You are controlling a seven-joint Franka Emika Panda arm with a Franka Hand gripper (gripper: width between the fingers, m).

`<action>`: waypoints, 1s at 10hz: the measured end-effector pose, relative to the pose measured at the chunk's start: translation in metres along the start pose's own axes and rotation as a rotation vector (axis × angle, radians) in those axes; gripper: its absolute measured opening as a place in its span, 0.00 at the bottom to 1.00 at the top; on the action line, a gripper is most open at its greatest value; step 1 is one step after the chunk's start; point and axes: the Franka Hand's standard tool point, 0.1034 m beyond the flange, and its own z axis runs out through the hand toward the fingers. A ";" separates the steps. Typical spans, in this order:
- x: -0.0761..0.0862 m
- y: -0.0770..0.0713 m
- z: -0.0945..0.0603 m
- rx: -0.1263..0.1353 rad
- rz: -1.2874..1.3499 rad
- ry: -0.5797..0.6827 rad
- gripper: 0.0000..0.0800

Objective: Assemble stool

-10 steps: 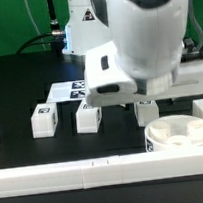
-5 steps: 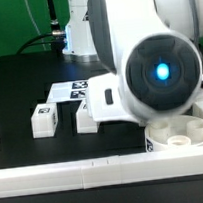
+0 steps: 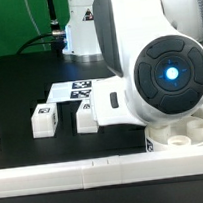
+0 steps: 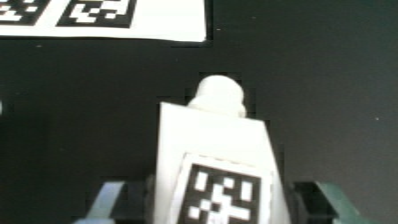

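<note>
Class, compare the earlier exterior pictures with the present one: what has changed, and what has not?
The arm swung round: its blue-lit joint now faces the camera and has edged toward the exterior view's right, covering the spot beneath it. The wrist view shows the pincer seemingly gripping a leg. The two free legs, seat and marker board stayed put.

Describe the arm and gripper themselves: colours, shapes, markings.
The arm is glossy white, built of thick rounded casings. One joint ends in a round dark cap with a glowing blue light at its centre. In the wrist view the gripper shows only two dull grey-blue fingers. No lettering shows.
</note>
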 end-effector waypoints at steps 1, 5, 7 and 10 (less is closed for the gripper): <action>0.000 -0.001 0.000 -0.001 -0.001 0.001 0.41; -0.022 -0.015 -0.022 -0.004 -0.016 -0.007 0.41; -0.033 -0.023 -0.042 -0.006 -0.020 0.008 0.41; -0.023 -0.025 -0.047 0.000 -0.024 0.076 0.41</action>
